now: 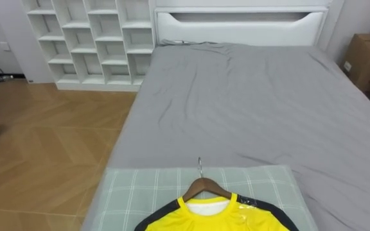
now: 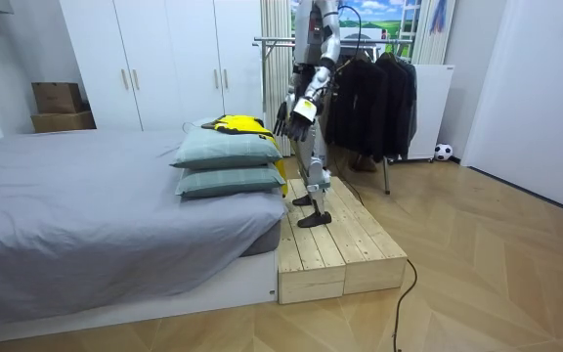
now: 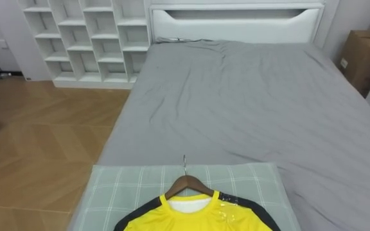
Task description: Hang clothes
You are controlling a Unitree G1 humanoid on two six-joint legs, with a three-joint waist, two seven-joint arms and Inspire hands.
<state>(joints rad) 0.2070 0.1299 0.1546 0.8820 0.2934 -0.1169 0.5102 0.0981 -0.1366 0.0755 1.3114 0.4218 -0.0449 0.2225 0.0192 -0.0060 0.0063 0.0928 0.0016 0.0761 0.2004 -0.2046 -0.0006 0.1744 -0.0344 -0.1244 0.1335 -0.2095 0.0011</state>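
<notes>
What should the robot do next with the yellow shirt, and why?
Probably reach its left hand down to the wooden hanger. The yellow shirt is already on the hanger, lying on the checked pillow just in front of the robot, while the hand is held open and low near the pillow. The clothes rack stands behind it.

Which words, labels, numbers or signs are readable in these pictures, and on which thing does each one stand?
None can be read.
White label on the cardboard box: too small to read.
Pale mark beside the collar of the yellow shirt: too blurred to read.
</notes>
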